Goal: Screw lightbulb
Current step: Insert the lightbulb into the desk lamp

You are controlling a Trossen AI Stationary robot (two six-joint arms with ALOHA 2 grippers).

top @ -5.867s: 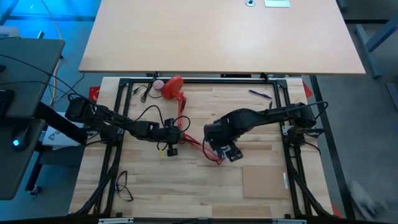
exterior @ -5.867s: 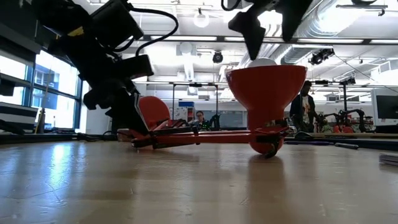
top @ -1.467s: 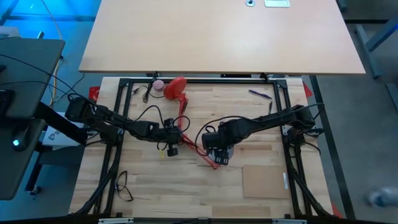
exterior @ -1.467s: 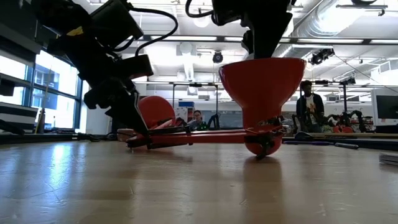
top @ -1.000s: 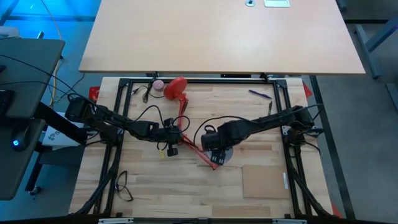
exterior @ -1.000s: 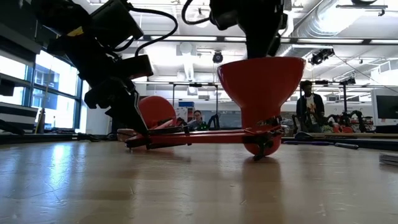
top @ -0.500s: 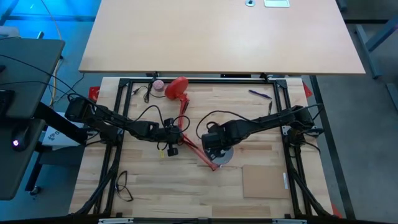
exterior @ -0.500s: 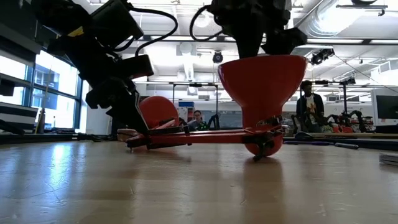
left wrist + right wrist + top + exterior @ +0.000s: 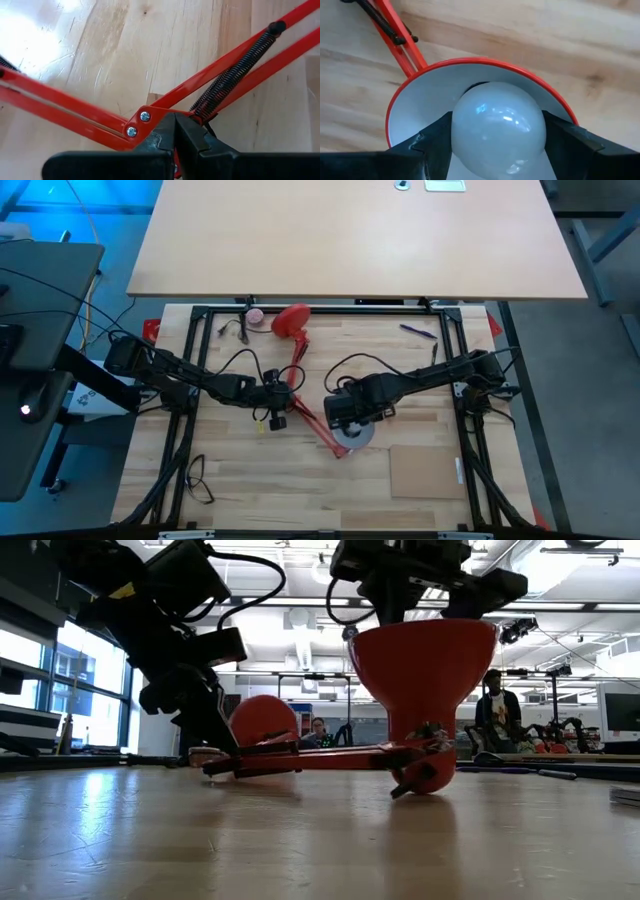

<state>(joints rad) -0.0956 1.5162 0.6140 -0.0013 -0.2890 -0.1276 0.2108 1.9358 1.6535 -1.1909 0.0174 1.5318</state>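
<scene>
A red lamp lies on the wooden table, its round base [image 9: 291, 320] at the far side and its folded arms running to the near middle. Its shade [image 9: 422, 660] stands with the opening up. The white lightbulb [image 9: 495, 117] sits inside the shade [image 9: 415, 82]. My right gripper [image 9: 497, 145] hangs above the shade [image 9: 352, 432], pointing down, shut on the bulb. My left gripper [image 9: 283, 396] reaches in from the table's left, shut on the lamp's arm at its elbow joint [image 9: 137, 124]. In the high view the right gripper hides the bulb. My left gripper is shut on the lamp's arm at the elbow joint [image 9: 150, 117], beside the spring's end. It comes slanting down from the table's left. The fingers [image 9: 192, 140] hide the exact place of contact. The joint stays low over the table. My right gripper pinches the bulb's round glass by its two opposite sides [image 9: 457, 130] between its two fingers [image 9: 432, 142]. The fingers come from above, pointing down into the shade. The bulb stands upright inside the shade, its screw base hidden below it.
A small pink ball [image 9: 255, 315] lies by the lamp's base. A purple pen [image 9: 420, 332] is at the far right, a brown square board [image 9: 420, 470] at the near right, a black cable [image 9: 200, 475] at the near left. People stand in the room behind [image 9: 493, 705].
My right gripper has rolled about its downward line over the shade, come down and closed on the bulb. The lamp's round base has slid a little toward the table's right, away from the pink ball. My left gripper has kept still.
</scene>
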